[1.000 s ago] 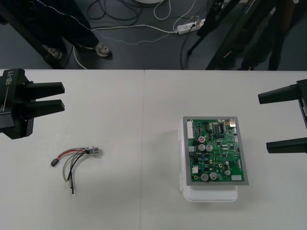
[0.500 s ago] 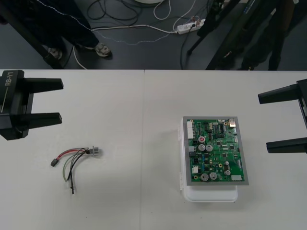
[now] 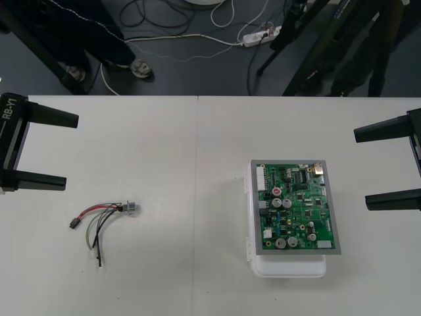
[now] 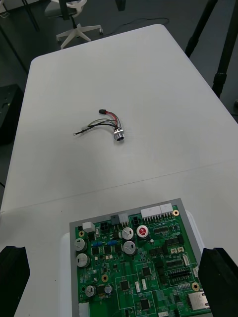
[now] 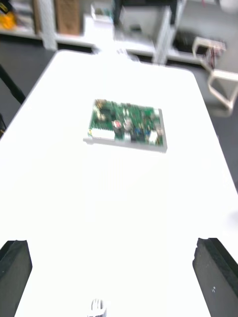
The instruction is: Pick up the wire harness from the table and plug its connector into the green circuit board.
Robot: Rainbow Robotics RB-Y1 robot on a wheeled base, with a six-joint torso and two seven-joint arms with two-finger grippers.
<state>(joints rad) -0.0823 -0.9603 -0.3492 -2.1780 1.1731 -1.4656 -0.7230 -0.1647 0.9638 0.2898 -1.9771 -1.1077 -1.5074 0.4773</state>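
The wire harness [image 3: 100, 220] lies loose on the table's left half: its black plug [image 3: 74, 224] at the left end, its round metal socket [image 3: 130, 208] at the right, thin wires trailing toward the front. My left gripper [image 3: 62, 150] stands open at the left edge, behind the harness and apart from it. The green circuit board [image 3: 295, 207] sits on its white base [image 3: 289, 267] right of centre. My right gripper [image 3: 368, 166] waits open at the right edge, beside the board. From the right wrist I see the board [image 4: 144, 267] close by and the harness [image 4: 105, 125] beyond it.
The table's far edge [image 3: 210, 97] runs along the back, with dark floor and cables beyond it. Bare table lies between the harness and the board. In the left wrist view the board [image 5: 126, 124] is far off across the table.
My left gripper's fingers have spread from nearly shut to wide open, and the gripper has drawn back a little to the left. The harness, board and right gripper are unmoved.
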